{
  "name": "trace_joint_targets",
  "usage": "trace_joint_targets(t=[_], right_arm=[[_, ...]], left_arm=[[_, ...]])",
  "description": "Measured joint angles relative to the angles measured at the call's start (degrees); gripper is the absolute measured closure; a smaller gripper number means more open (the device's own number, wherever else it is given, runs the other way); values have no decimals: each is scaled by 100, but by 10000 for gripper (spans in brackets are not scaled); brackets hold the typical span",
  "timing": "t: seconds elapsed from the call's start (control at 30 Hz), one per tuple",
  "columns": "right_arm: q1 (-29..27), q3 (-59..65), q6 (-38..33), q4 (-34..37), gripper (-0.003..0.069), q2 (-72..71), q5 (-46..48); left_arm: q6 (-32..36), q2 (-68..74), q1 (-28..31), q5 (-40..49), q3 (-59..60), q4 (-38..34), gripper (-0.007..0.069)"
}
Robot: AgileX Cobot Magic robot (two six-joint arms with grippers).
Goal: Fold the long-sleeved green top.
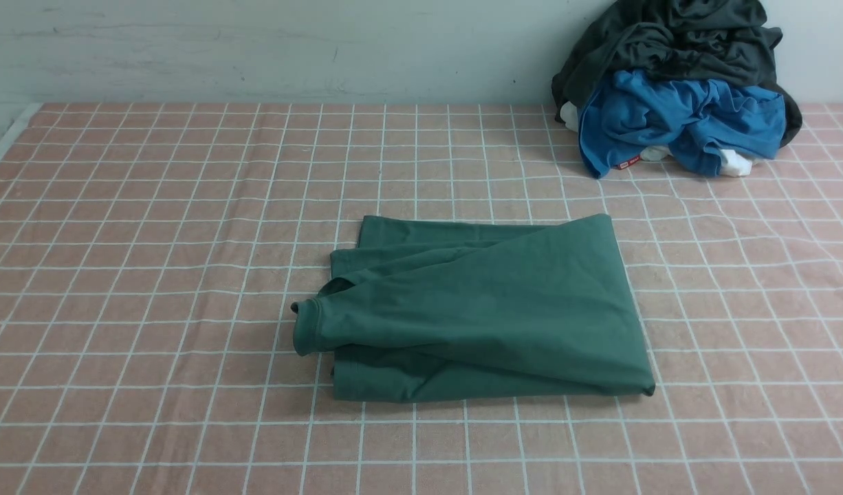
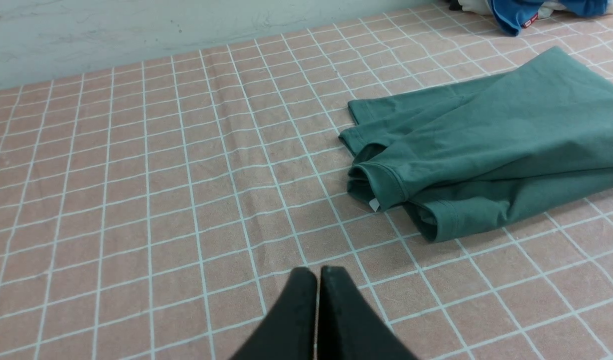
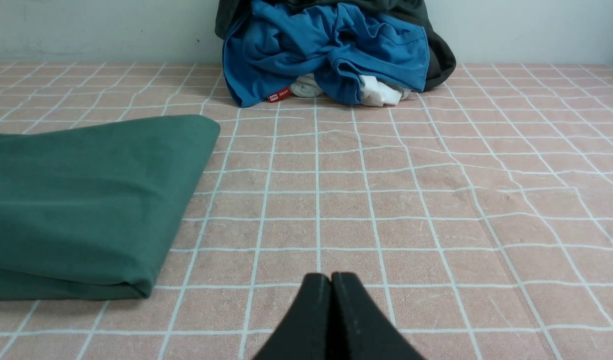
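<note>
The green long-sleeved top (image 1: 483, 313) lies folded into a thick rectangle in the middle of the table. A ribbed edge sticks out at its left side, and its chest print is hidden. It also shows in the left wrist view (image 2: 491, 140) and the right wrist view (image 3: 81, 200). My left gripper (image 2: 318, 272) is shut and empty, above bare cloth, apart from the top's left edge. My right gripper (image 3: 330, 276) is shut and empty, above bare cloth, apart from the top's right edge. Neither gripper shows in the front view.
A pink checked tablecloth (image 1: 153, 275) covers the table. A pile with a blue garment (image 1: 676, 124), a dark grey garment (image 1: 669, 41) and something white sits at the back right against the wall (image 1: 291, 48). The table's left edge shows at the far left.
</note>
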Motion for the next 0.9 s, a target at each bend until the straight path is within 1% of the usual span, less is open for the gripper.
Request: trace_joint_targets(t=[0.1, 0.23, 0.3, 0.33, 0.37, 0.4, 0.43, 0.47, 0.53, 0.63, 0.73, 0.9], right_arm=[[0, 0, 0, 0, 673, 0, 0], [0, 0, 0, 0, 673, 0, 0], [0, 0, 0, 0, 673, 0, 0], [0, 0, 0, 0, 673, 0, 0], [0, 0, 0, 0, 673, 0, 0], [0, 0, 0, 0, 673, 0, 0], [0, 0, 0, 0, 673, 0, 0], [0, 0, 0, 0, 673, 0, 0], [0, 0, 0, 0, 673, 0, 2], [0, 0, 0, 0, 673, 0, 2], [0, 0, 0, 0, 673, 0, 2], [0, -4, 0, 0, 673, 0, 2]], left_arm=[[0, 0, 0, -31, 0, 165, 628], [-11, 0, 0, -111, 0, 159, 628], [-23, -35, 0, -477, 103, 140, 628], [-23, -31, 0, -517, 103, 140, 628], [-23, -75, 0, -922, 267, 140, 628], [-23, -87, 0, -982, 322, 140, 628], [-23, -131, 20, -1360, 517, 151, 628], [-23, -196, 95, -1886, 785, 155, 628], [-23, -272, 263, -2434, 1211, 111, 628], [-23, -331, 589, -3027, 1724, 40, 628], [-23, -434, 887, -3277, 2305, 26, 628], [-23, -658, 1193, -3121, 2880, 26, 628]])
